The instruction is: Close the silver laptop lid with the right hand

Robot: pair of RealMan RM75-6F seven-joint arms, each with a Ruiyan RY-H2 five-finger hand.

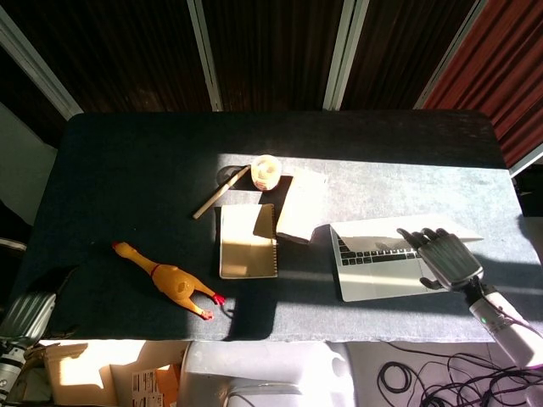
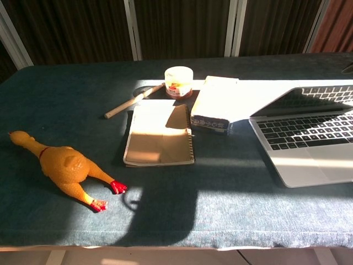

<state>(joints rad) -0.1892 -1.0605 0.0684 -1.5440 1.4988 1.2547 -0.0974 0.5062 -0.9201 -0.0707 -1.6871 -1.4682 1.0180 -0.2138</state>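
On the right side of a dark grey table, seen from the head camera above, a silver laptop lies with its lid tipped far down over the keyboard, leaving only a narrow opening. The right hand rests on the right part of the lid, palm down with fingers spread flat, pressing on it rather than gripping anything. To the laptop's left lies a pale box, then a tan spiral notebook. Behind them stand a small round jar and a wooden stick lying at a slant. A yellow rubber chicken lies well apart, toward the table's front left. Bright sunlight crosses the middle of the table. The left hand appears at the lower left edge.

From the chest camera, lower and facing across the table, the silver laptop sits at the right edge, its lid hanging low over the keys at a shallow angle. Only a bit of the right hand is visible here, at the right edge. The pale box lies just left of the laptop, touching the notebook. The jar and stick sit behind, and the rubber chicken lies at front left.
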